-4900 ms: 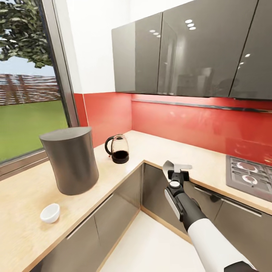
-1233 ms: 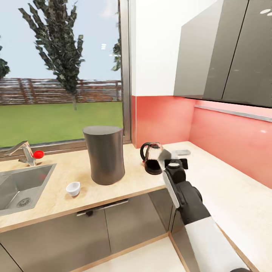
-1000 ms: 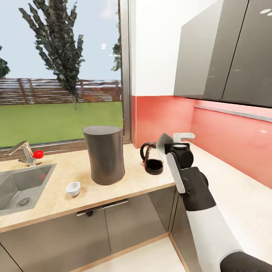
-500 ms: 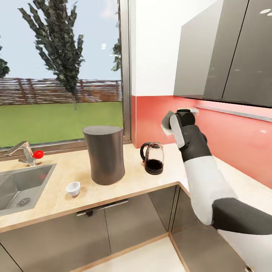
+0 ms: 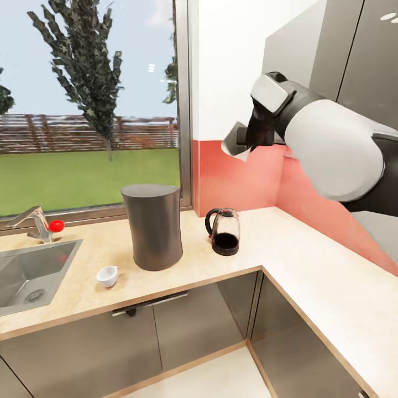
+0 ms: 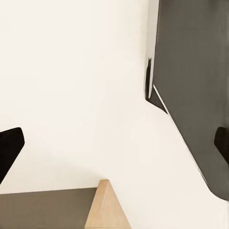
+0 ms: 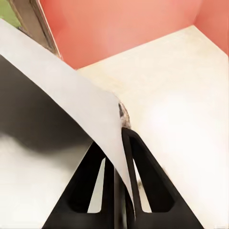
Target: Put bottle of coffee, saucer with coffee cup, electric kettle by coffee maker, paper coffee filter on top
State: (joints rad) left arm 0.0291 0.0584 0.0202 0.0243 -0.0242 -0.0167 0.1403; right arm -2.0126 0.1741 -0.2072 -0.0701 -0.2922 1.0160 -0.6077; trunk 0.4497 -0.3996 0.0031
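Currently, paper coffee filter (image 5: 234,147): thin, light, floppy; likely bends under airflow or pinch; best held at an edge.
Right gripper (image 5: 244,142): clamped narrow on filter edge, raised high at 2 o'clock from coffee maker (image 5: 152,225).
Left gripper: fingertips spread wide, nothing between them.
Coffee maker: upright on countertop (image 5: 287,264), top bare.

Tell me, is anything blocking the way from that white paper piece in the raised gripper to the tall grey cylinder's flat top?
Nothing visible: the right gripper holds the white paper filter high, and open air lies between it and the grey coffee maker's bare top.
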